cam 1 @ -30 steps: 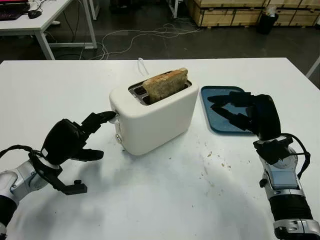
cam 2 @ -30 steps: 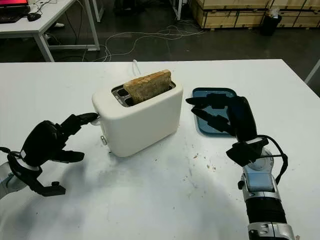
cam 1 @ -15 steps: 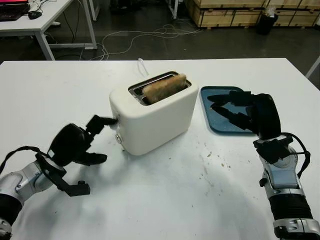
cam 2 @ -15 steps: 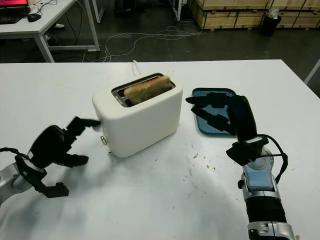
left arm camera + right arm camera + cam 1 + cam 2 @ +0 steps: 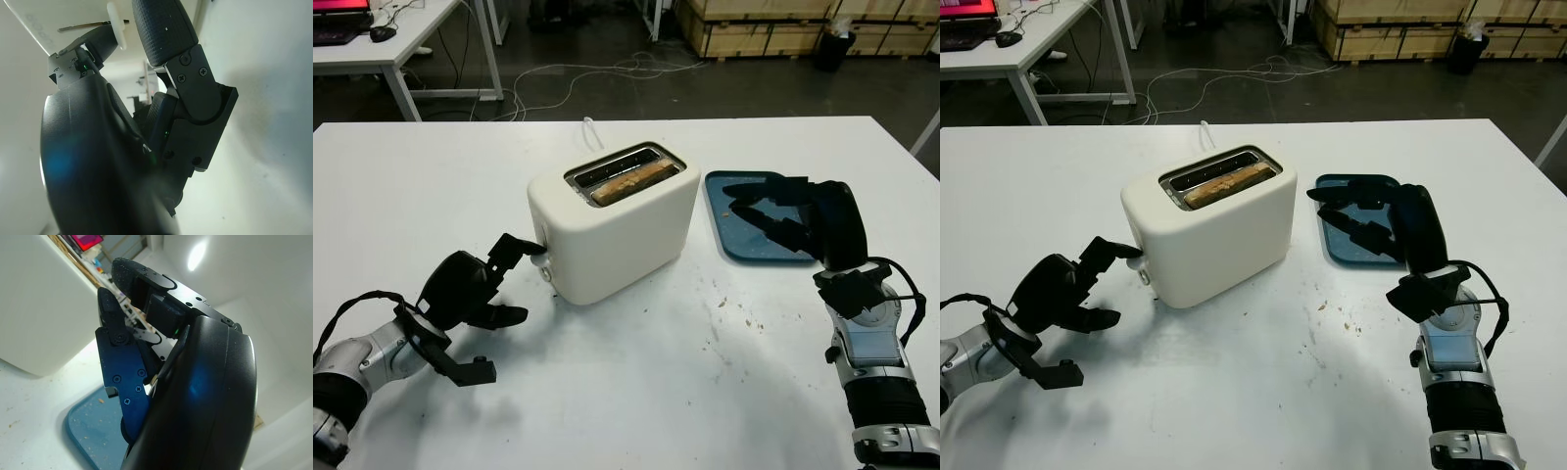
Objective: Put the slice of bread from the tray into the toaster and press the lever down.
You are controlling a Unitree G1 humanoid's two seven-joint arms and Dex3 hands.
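Note:
A white toaster (image 5: 617,230) stands mid-table, and a slice of browned bread (image 5: 628,181) sits low in its slot with only the top edge showing. My left hand (image 5: 514,279) is at the toaster's left end, open, with one fingertip (image 5: 536,250) on the white lever (image 5: 116,29), which is low on that end. The blue tray (image 5: 744,245) lies to the right of the toaster. My right hand (image 5: 744,204) hovers over the tray, open and holding nothing.
Crumbs (image 5: 720,304) are scattered on the white table in front of the tray. A white cable (image 5: 590,127) runs off the back edge behind the toaster. Beyond the table are another desk (image 5: 391,39), floor cables and wooden crates (image 5: 754,24).
My left hand's finger went down with the lever, and the bread sank from standing tall to low in the slot. The left arm lowered. The right hand barely moved.

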